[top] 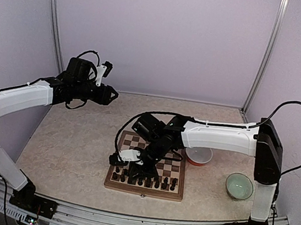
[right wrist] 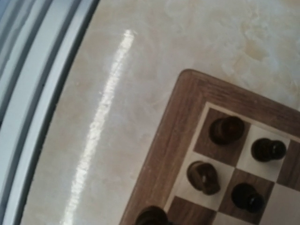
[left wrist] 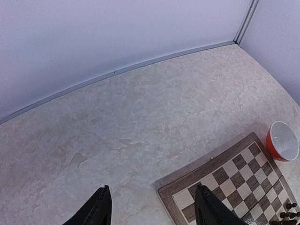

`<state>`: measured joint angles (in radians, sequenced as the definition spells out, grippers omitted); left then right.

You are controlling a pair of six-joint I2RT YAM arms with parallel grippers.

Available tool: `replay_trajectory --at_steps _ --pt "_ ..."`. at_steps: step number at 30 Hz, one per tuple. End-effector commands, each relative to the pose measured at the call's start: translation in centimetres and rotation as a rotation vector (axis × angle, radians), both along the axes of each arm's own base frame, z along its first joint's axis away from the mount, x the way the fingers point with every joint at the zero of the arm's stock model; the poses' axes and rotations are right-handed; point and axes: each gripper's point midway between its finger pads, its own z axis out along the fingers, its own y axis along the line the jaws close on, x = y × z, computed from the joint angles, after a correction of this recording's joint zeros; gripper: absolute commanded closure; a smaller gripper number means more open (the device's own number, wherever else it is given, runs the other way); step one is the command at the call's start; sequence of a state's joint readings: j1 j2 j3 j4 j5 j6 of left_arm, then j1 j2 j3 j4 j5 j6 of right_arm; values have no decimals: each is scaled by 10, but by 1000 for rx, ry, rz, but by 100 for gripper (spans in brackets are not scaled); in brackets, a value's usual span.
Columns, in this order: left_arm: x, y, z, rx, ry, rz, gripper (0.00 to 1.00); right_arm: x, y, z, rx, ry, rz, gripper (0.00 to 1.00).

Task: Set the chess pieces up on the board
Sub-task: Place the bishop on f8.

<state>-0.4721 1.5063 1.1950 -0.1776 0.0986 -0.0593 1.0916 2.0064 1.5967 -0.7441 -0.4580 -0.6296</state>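
Observation:
The board (top: 173, 161) lies in the middle of the table, with several dark chess pieces (top: 164, 182) standing in its two near rows. My right gripper (top: 132, 165) hangs low over the board's near left part. In the right wrist view the board's corner (right wrist: 176, 136) shows with pieces (right wrist: 226, 130) on their squares. One dark piece (right wrist: 152, 216) sits at the bottom edge where my jaws meet, and the fingers themselves are out of frame. My left gripper (top: 111, 94) is raised at the far left, open and empty; its fingers (left wrist: 98, 211) frame bare table beside the board (left wrist: 225, 180).
A red bowl (top: 198, 155) stands just right of the board and also shows in the left wrist view (left wrist: 282, 140). A pale green bowl (top: 239, 185) sits at the near right. The metal rail (right wrist: 33, 108) of the table's near edge runs close to the board.

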Motion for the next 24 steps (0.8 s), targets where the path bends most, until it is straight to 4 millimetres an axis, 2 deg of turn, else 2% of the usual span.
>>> replay_trajectory --at_steps 1,12,24 --pt "0 -5 5 -13 2 -17 40 11 6 -5 -23 -12 -43 97" --pt "-2 -11 1 -8 23 -44 40 16 5 -21 -74 -10 -70 96" --pt "-3 -14 -2 -5 33 -54 40 25 3 -26 -97 -50 -98 93"
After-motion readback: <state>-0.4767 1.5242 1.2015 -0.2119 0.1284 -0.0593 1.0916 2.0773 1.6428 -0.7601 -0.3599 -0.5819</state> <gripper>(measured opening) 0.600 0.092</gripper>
